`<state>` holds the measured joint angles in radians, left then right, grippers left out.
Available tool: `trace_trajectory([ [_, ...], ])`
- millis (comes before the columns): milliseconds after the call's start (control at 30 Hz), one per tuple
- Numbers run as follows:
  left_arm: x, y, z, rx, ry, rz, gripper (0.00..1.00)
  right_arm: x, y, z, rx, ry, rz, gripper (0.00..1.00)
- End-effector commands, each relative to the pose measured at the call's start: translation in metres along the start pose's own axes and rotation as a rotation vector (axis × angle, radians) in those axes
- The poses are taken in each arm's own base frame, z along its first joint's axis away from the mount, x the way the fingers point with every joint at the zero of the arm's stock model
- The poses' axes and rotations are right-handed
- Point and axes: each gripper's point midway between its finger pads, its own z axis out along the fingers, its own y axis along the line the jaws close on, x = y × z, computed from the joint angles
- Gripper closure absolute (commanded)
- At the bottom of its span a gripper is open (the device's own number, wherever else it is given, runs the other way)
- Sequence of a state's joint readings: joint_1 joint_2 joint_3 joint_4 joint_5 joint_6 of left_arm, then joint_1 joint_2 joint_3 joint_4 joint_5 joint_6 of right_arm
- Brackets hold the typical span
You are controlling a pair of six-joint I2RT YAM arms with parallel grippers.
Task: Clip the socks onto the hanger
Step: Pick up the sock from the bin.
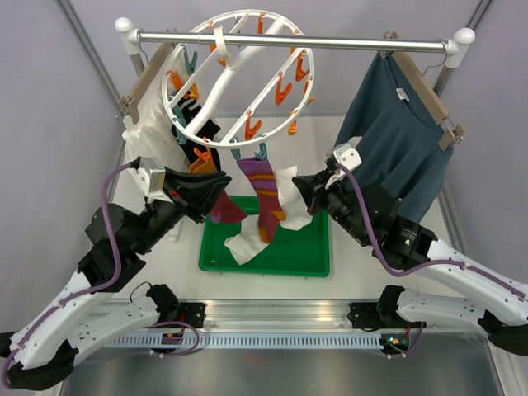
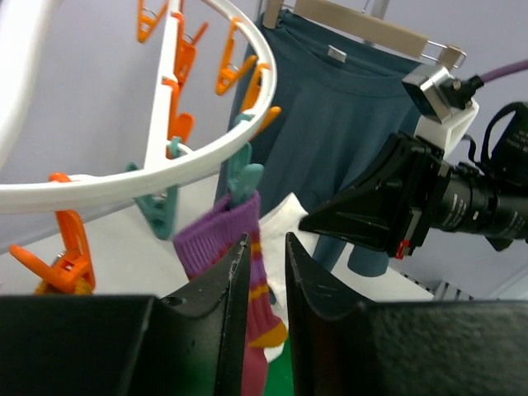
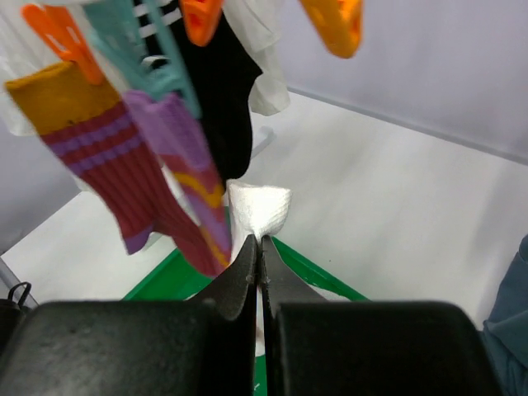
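The round white hanger [image 1: 216, 91] hangs from the rail with orange and teal clips. A teal clip [image 2: 243, 177] holds a purple-and-maroon striped sock [image 1: 262, 194] by its cuff. My left gripper [image 2: 266, 243] is open just in front of that sock [image 2: 216, 235], its jaws a little apart with nothing pinched between them. My right gripper [image 3: 261, 239] is shut on the edge of a white sock [image 3: 260, 208], held up beside the striped one [image 3: 177, 132]. A maroon sock with an orange cuff [image 3: 91, 148] and a black sock [image 3: 223, 91] hang clipped further left.
A green tray [image 1: 309, 247] below the hanger holds another white sock [image 1: 243, 245]. A pair of teal-blue trousers [image 1: 396, 140] on a wooden hanger hangs at the right of the rail [image 1: 330, 40]. A white sheer garment [image 1: 148, 132] hangs at the left.
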<state>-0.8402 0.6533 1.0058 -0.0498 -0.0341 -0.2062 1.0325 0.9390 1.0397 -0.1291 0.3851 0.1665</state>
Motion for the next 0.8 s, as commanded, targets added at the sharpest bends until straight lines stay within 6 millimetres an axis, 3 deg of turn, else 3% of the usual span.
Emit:
trace_trajectory([
  [0,-0.002,-0.019,-0.003,0.121,-0.017,0.040,0.71,-0.035,0.010,-0.011,-0.060,-0.063,-0.009,1.00],
  [200,0.003,-0.048,-0.003,0.296,-0.012,0.056,0.62,-0.057,0.018,-0.022,-0.128,-0.100,-0.045,1.00],
  [467,0.018,-0.059,0.016,0.364,0.013,0.024,0.58,-0.089,0.033,-0.044,-0.235,-0.174,-0.034,1.00],
  [767,0.025,-0.069,0.033,0.422,0.013,-0.017,0.54,-0.107,0.040,-0.054,-0.279,-0.232,0.012,1.00],
])
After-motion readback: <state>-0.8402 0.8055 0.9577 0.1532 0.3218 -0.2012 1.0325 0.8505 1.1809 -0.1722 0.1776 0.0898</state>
